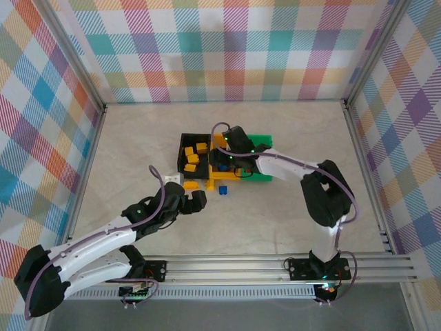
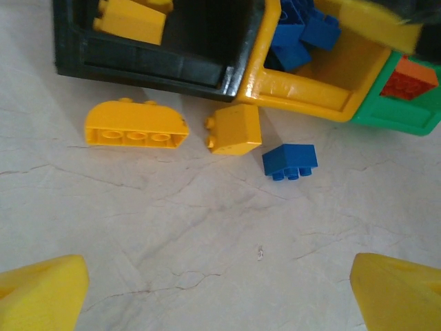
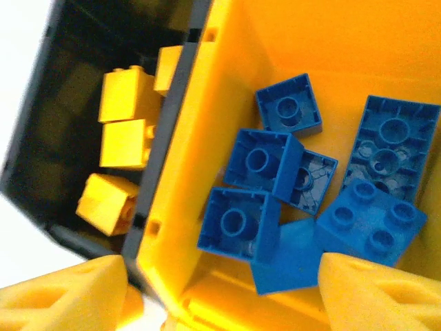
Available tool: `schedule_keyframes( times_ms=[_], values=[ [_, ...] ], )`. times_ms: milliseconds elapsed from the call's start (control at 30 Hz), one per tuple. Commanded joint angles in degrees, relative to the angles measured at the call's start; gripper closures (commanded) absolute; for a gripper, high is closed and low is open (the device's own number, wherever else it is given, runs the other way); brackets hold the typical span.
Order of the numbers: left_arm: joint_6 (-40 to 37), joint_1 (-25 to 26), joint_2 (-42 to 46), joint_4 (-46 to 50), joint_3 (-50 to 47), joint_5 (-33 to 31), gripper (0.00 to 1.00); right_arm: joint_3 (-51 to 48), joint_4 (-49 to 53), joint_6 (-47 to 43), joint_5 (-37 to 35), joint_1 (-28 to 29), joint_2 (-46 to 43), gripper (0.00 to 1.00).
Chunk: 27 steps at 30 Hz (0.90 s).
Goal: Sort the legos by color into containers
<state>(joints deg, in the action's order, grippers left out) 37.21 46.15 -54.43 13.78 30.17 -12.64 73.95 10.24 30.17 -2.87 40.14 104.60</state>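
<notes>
A pale, marble-veined surface (image 1: 138, 138) fills the floor of a cell closed in by plaid walls (image 1: 227, 48), with a metal rail (image 1: 241, 265) along the near edge; wide bare room lies to the left, right and far side of the work. The left arm (image 1: 89, 248) reaches in from the near left corner; the right arm (image 1: 324, 196) bends in from the right.

Three bins stand joined in a row at mid-surface: a black bin (image 2: 158, 69) on the left, a yellow bin (image 2: 303, 96) in the middle, a green bin (image 2: 400, 117) on the right. The black bin holds several yellow bricks (image 3: 127, 96); the yellow bin holds a heap of about six blue bricks (image 3: 262, 162), some studs up, some hollow side up; the green bin shows an orange-red brick (image 2: 410, 79).

The right hand (image 3: 224, 300) hangs over the yellow bin, released; its foam pads stand apart, one over the wall shared with the black bin, the other over the blue heap; nothing is clamped between them. The left hand (image 2: 220, 303) hovers over bare surface in front of the bins, spread wide and holding nothing.

Three bricks lie loose ahead of it: a long yellow brick (image 2: 136, 127) with a rounded end, near the black bin's front wall but apart from it; a small yellow brick (image 2: 234, 129) just beside the corner where black and yellow bins meet; a blue brick (image 2: 290, 161) on its side, studs toward the camera, apart from the yellow bin's front wall.
</notes>
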Motion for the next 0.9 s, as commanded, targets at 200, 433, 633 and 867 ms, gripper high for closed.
schedule_keyframes(
  times_ms=[200,433,633,867],
  values=[
    [-5.61,7.92,-18.69,-8.13,9.13,-2.25,0.13,-17.69,-4.52,1.73,-3.12,0.11,-23.75,0.18],
    [-7.5,8.74,-34.03,-11.32,16.02,-5.96,0.23,-26.57,-2.57,1.86,-5.09,0.03,-35.95,0.15],
    [-7.93,8.69,-42.81,-8.83,22.01,-10.43,0.29,-29.3,-1.42,2.0,-7.04,0.02,-40.48,0.14],
    [-8.67,8.69,-47.84,-6.85,25.4,-14.66,0.32,-30.0,-1.58,1.45,-7.42,-0.04,-41.93,0.13]
  ],
)
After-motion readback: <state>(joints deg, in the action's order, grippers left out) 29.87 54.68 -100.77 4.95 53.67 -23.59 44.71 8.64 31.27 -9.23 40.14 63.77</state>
